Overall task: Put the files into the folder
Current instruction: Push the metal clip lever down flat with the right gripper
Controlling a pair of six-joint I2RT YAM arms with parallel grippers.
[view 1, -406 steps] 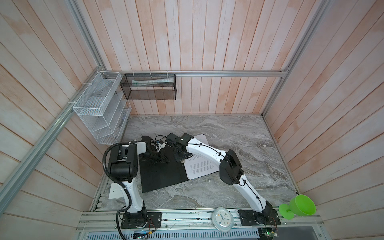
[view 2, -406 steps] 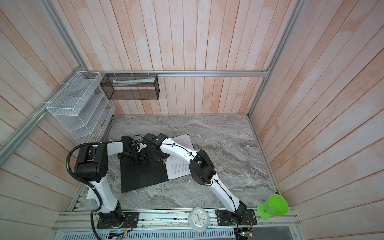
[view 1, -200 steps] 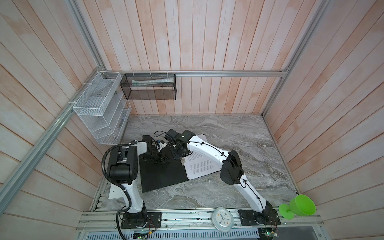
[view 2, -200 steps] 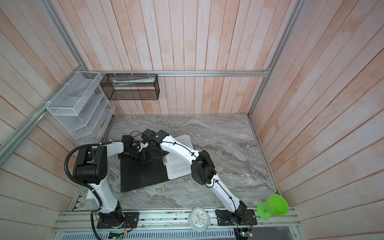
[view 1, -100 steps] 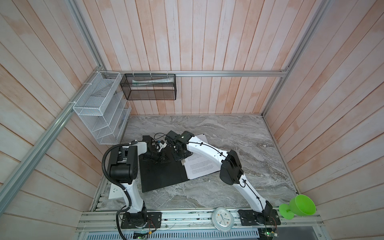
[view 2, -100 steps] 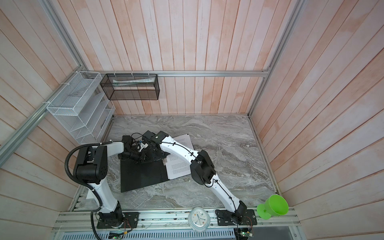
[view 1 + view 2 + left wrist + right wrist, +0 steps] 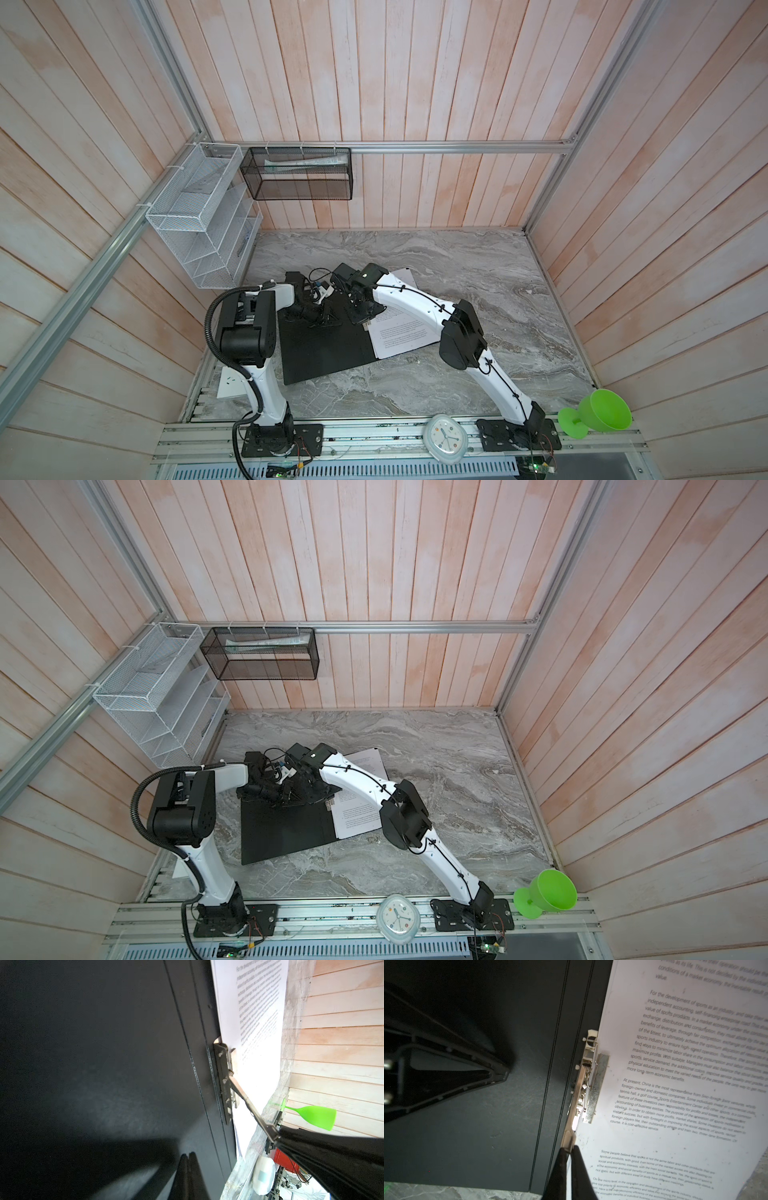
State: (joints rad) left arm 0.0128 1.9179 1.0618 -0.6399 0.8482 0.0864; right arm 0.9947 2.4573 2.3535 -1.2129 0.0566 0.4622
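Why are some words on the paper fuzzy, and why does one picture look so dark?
Right wrist view: print on the files is sharp mid-page and blurry toward the edges; the metal clip glints. Left wrist view: the black inside of the folder fills it, while the files wash out white.

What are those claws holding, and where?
The right gripper pinches the tip of the metal clip lever of the folder; left gripper is shut, holding nothing.
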